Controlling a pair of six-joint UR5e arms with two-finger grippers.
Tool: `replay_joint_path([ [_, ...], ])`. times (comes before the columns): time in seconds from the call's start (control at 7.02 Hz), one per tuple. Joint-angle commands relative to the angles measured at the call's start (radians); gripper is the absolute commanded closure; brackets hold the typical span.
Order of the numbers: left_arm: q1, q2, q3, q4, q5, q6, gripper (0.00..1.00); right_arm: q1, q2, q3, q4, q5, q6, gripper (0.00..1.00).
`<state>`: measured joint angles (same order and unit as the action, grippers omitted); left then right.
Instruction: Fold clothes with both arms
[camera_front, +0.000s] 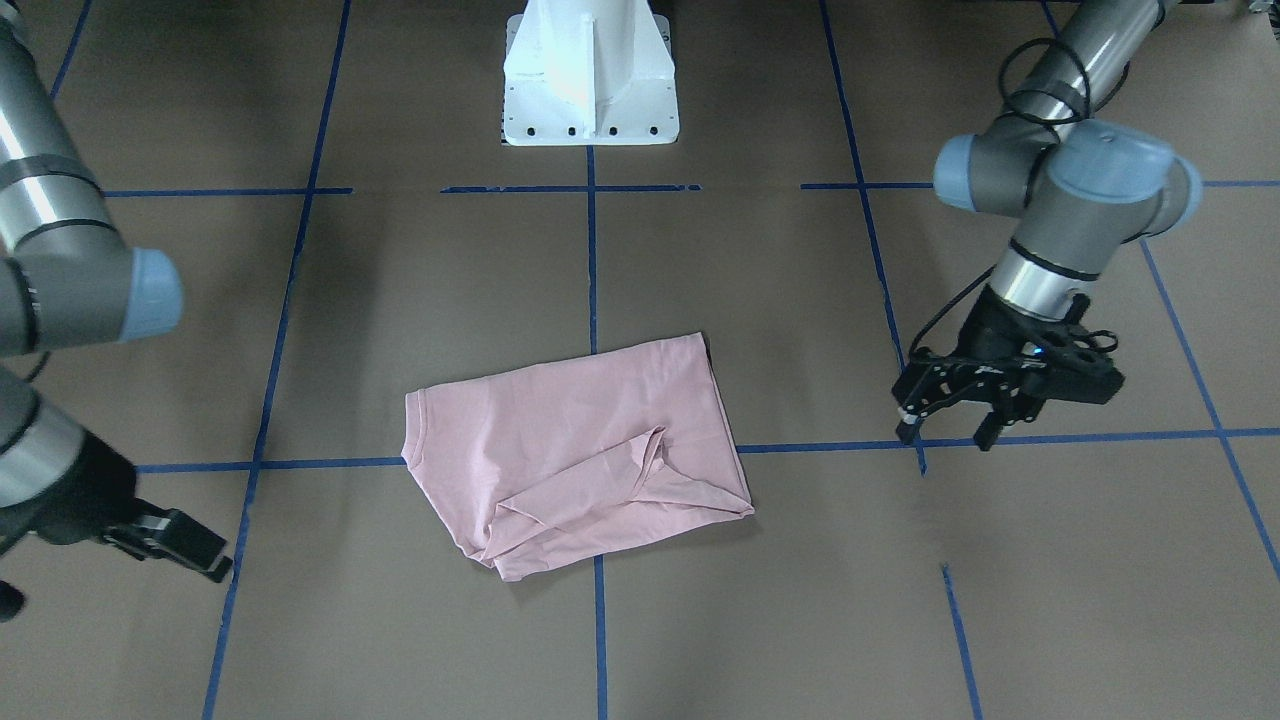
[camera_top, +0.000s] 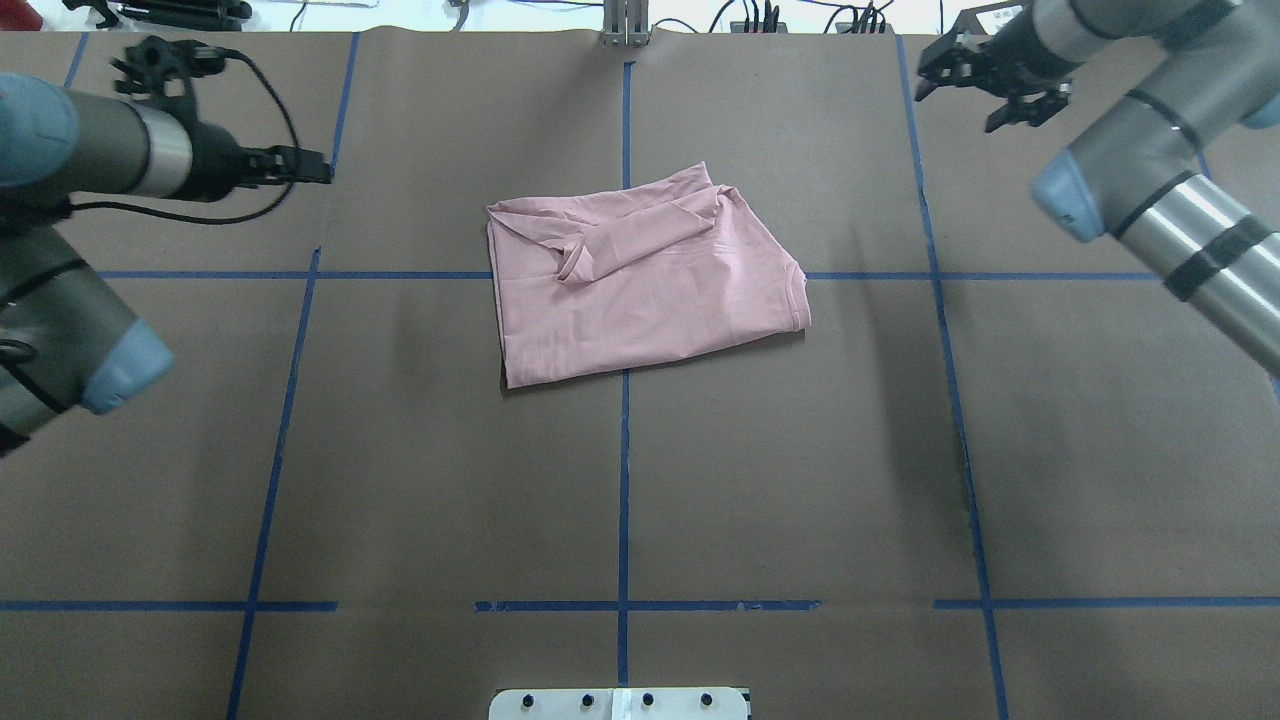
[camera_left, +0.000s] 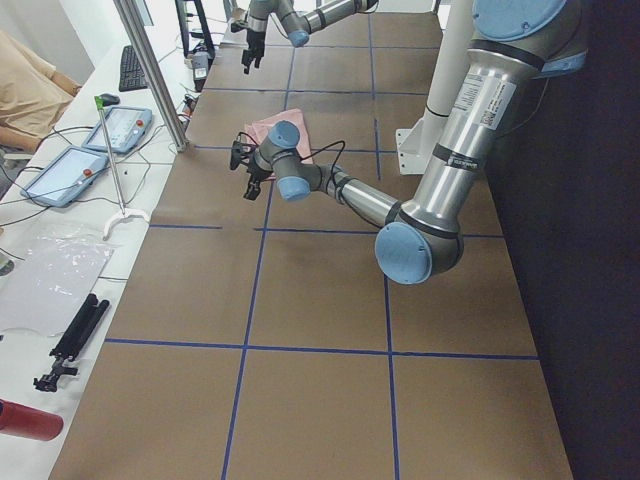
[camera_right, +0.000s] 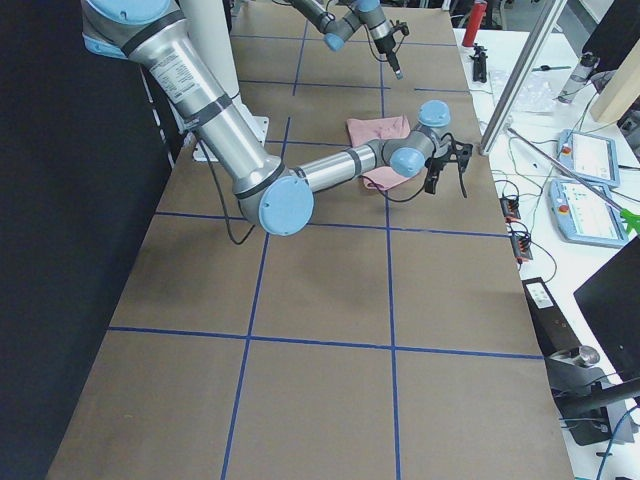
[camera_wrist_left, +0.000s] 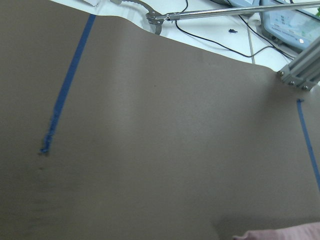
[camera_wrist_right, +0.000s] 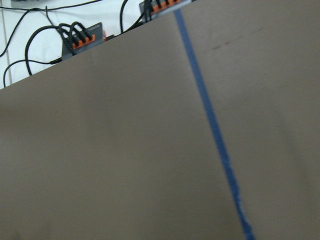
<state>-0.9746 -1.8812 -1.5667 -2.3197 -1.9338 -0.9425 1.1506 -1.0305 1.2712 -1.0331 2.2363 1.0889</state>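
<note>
Front-facing view: the T-shirt (camera_front: 580, 450) lies part-folded at mid-counter (camera_front: 800, 620), a sleeve flap creased on top. The left end effector (camera_front: 945, 436) hangs to one side, fingers spread, empty.

Overhead view: the right end effector (camera_top: 960, 100) is likewise spread, empty, well apart from the garment.

Recommended: grip both corners of one edge together; lift evenly.

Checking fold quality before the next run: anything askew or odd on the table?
Yes. The T-shirt is folded crooked: its edges run skewed to the tape grid, and a rumpled flap lies diagonally on top. The left pincer and right pincer hang open, clear of it.
</note>
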Motion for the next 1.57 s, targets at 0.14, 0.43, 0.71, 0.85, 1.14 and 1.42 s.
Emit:
replay_joint_path([
  [0.14,-0.334,0.193,-0.007,0.023,-0.200,0.629,0.00,0.271,-0.204,0.011,-0.142,0.118,-0.741,0.00],
  [0.43,-0.560,0.238,-0.015,0.251,-0.264,1.049,0.00,0.421,-0.204,0.020,-0.466,0.072,-1.216,0.00],
  [0.71,-0.722,0.237,-0.147,0.657,-0.266,1.277,0.00,0.454,-0.293,0.132,-0.596,0.078,-1.319,0.00],
  [0.85,-0.720,0.253,-0.274,0.866,-0.267,1.247,0.00,0.455,-0.350,0.178,-0.597,0.077,-1.319,0.00],
  [1.14,-0.693,0.359,-0.384,0.915,-0.523,0.953,0.00,0.454,-0.382,0.180,-0.596,0.085,-1.317,0.00],
  [1.42,-0.652,0.493,-0.402,0.802,-0.422,0.979,0.00,0.451,-0.395,0.178,-0.591,0.103,-1.305,0.00],
])
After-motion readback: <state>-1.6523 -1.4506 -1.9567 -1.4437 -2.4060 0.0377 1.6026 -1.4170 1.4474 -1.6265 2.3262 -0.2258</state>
